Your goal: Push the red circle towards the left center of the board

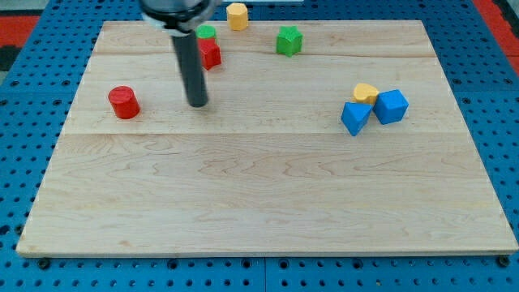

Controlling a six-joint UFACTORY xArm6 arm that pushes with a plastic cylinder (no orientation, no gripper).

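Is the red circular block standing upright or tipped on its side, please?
Upright. The red circular block shows its flat round top facing up, resting on the wooden board, at the view's left of my tip.

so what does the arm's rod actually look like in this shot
A straight, smooth cylinder in dark grey to black with a faint sheen, hanging from a wider black round mount cut off by the view's top edge. My tip is a plain blunt end. No cables, markings or labels show on it.

Pale matt wooden board (268, 195)
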